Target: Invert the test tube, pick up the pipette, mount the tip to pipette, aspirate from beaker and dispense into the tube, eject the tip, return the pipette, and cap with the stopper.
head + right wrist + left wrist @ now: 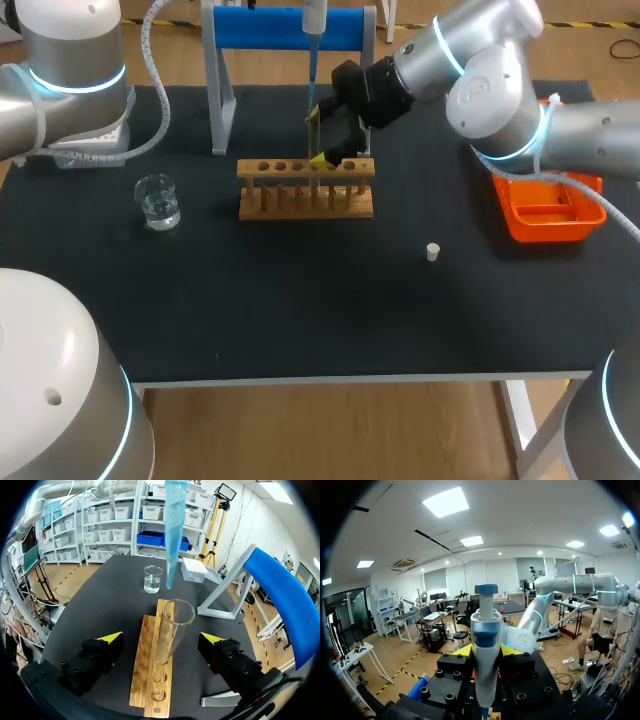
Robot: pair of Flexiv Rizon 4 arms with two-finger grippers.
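Stopper (433,252): small and white, alone on the black table (300,310), lower right of centre in the head view and well apart from everything else.
Beaker (158,201): clear, with a little liquid, upright at centre left.
Orange tray (520,225): at the right edge, under the right arm.
Rack (305,203): wooden, with a row of holes, at the middle of the frame.
Test tube (172,630): upright in one of the rack's holes, open mouth up. The hole is near the middle of the row.
Right gripper (161,639): over the rack, with its fingers spread wide on either side of the tube and touching neither side.
Pipette (485,645): upright at top centre of the head view. Its blue tip (172,530) points down, its end just above the tube's mouth and not inside it.
Left gripper (486,651): both yellow tips press the pipette's body from either side.
Blue stand (290,28): at the table's far edge, upper centre, behind the rack.
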